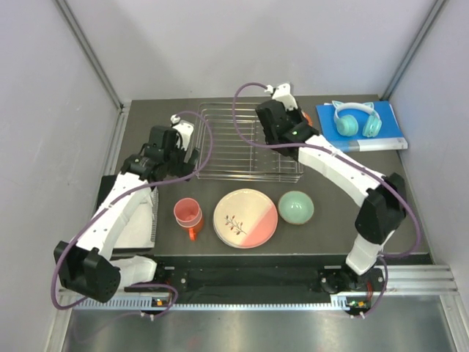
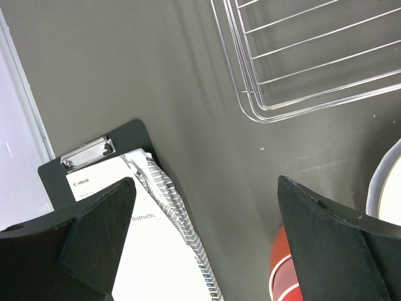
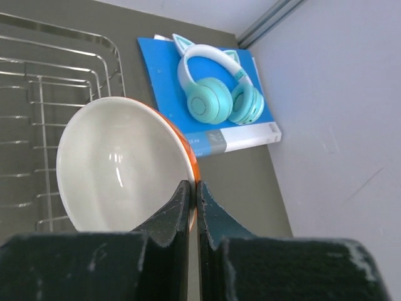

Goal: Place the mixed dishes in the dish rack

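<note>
The silver wire dish rack [image 1: 245, 143] lies at the back middle of the table. My right gripper [image 1: 297, 121] is at its right edge, shut on the rim of the small orange bowl [image 3: 119, 163], which is white inside and held tilted above the rack's right end [image 3: 37, 94]. My left gripper [image 1: 179, 170] is open and empty, above the table near the rack's front left corner [image 2: 263, 106]. The pink tumbler stands inside the orange mug [image 1: 187, 214]. The sprig-patterned plate [image 1: 245, 218] and the mint-green bowl [image 1: 296, 207] lie in front of the rack. I cannot make out a separate white plate.
Teal cat-ear headphones [image 1: 355, 119] lie on a blue book [image 1: 385, 139] at the back right, close to the held bowl. A clipboard with papers [image 1: 135, 220] lies at the left edge. Grey walls close in on three sides.
</note>
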